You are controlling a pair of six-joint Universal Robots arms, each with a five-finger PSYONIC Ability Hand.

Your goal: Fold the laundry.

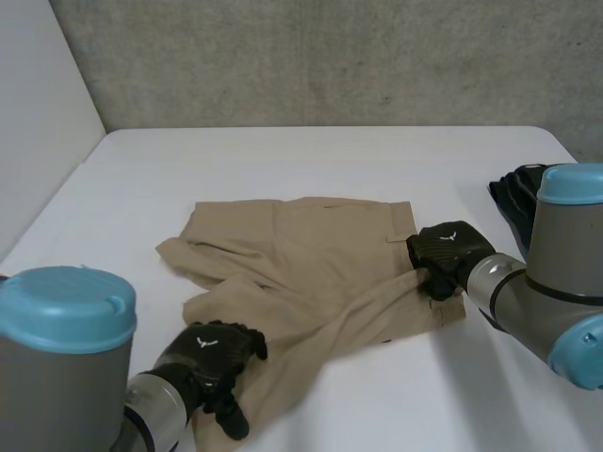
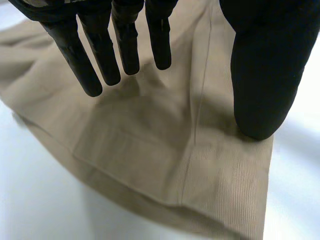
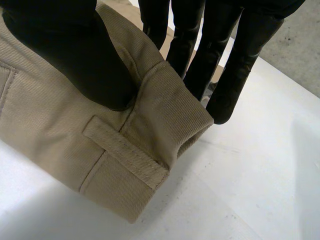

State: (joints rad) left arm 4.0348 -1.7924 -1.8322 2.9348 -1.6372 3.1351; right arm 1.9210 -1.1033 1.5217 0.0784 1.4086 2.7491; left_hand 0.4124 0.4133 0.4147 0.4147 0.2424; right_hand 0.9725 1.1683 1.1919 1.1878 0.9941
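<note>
– Left hand (image 1: 209, 356) sits closest to my camera, down at 7 o'clock on the table (image 1: 283, 160), over the hem (image 2: 210, 200) of one leg of the trousers (image 1: 301, 254). Fingers (image 2: 125, 45) straight and clear of the cloth, only the thumb (image 2: 262, 75) pressing down, so it's holding nothing.

– And the other one?

– Right hand (image 1: 450, 247) is at the 3 o'clock end, thumb on top of the waistband (image 3: 170, 95), fingers behind it, pinching that corner just off the table beside a belt loop (image 3: 125, 152).

– Which way do they lie for the fold?

– Mid-table, long axis running from the waistband at 3 down that leg to 7, a hand at each end; the other leg flops out toward 9. I reckon the next move hangs on that line: left hand's right on the hem but has to close on it before carrying it toward the waist.

– Any tags to read?

– Nothing readable on the cloth. Small white emblem on the back of each hand, no words. Black bundle (image 1: 512, 200) at 2 o'clock, mostly hidden by my right arm.
</note>
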